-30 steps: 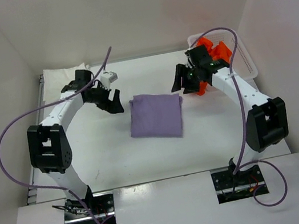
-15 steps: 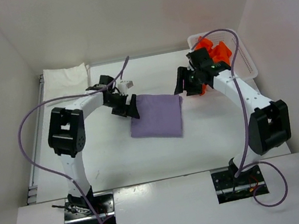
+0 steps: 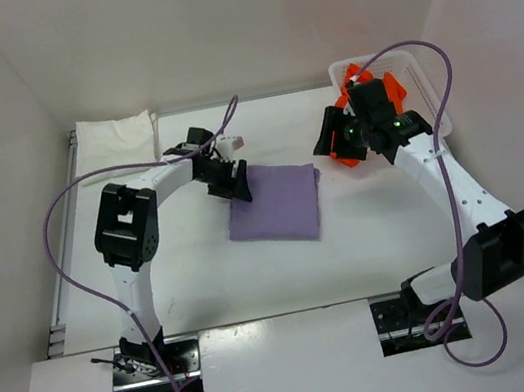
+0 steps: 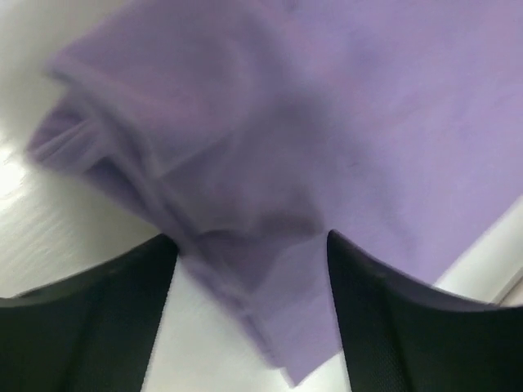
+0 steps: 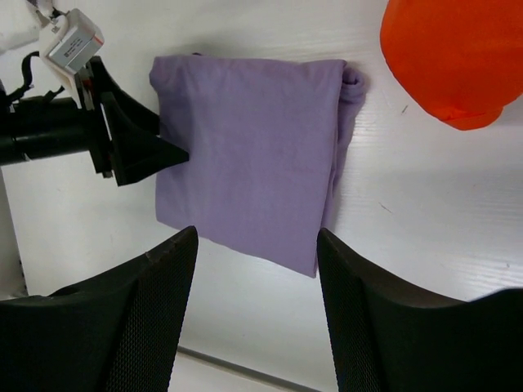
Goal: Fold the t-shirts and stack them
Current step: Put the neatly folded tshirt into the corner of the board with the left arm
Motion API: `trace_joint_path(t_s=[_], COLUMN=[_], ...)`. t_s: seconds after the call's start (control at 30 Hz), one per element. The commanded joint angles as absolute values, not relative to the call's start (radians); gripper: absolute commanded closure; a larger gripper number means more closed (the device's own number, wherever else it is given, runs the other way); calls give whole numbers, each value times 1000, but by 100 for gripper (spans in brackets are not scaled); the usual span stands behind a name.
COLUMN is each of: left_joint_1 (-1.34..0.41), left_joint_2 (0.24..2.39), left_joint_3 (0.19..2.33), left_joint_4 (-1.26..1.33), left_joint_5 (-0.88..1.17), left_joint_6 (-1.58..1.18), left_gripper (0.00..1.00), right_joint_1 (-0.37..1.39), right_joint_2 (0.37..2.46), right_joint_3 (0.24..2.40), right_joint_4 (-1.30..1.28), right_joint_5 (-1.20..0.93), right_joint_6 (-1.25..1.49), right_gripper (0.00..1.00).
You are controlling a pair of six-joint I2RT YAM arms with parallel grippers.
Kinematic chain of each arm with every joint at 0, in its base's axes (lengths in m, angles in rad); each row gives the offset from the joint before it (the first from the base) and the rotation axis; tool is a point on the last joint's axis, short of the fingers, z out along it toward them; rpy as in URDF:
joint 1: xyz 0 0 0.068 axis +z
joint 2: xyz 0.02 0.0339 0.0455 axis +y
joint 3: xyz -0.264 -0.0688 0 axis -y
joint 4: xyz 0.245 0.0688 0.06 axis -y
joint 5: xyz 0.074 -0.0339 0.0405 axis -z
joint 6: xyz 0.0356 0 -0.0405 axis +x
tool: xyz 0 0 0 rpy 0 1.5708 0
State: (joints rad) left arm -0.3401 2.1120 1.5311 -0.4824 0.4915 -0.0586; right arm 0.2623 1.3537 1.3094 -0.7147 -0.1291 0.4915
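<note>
A folded purple t-shirt lies in the middle of the table; it fills the left wrist view and shows in the right wrist view. My left gripper is open, its jaws either side of the shirt's left edge, low over the table. My right gripper is open and empty, raised above the table right of the shirt. An orange t-shirt lies bunched in the white basket, mostly behind my right arm; it shows in the right wrist view. A folded white t-shirt lies at the back left.
White walls close in the table on the left, back and right. The left arm's purple cable loops over the left side. The right arm's cable arcs over the basket.
My left gripper has moved down and slightly right to the purple shirt's left edge. My right arm has risen and shifted slightly right, toward the basket.
</note>
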Motion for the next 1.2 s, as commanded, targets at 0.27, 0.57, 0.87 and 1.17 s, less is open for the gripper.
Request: trace_joint_path(t_s=[0.27, 0.57, 0.87, 1.17], left_joint_1=[-391, -371, -313, -200], left_joint_2=[2231, 1991, 2025, 2163], left_joint_3=[1503, 1506, 1598, 1939], left_joint_4=[-574, -445, -258, -320], left_joint_5=[563, -16, -420, -463], left_joint_6=[-26, 302, 486, 502], left_gripper=[100, 100, 100, 100], right_joint_1=[270, 270, 270, 270], right_joint_2=[1327, 1362, 1404, 1404], right_joint_3=[1413, 1404, 1462, 1442], right_joint_4=[-762, -762, -742, -772], right_joint_5=[-58, -37, -48, -6], right_joint_6=[499, 489, 471, 462], right_gripper=[34, 34, 34, 34])
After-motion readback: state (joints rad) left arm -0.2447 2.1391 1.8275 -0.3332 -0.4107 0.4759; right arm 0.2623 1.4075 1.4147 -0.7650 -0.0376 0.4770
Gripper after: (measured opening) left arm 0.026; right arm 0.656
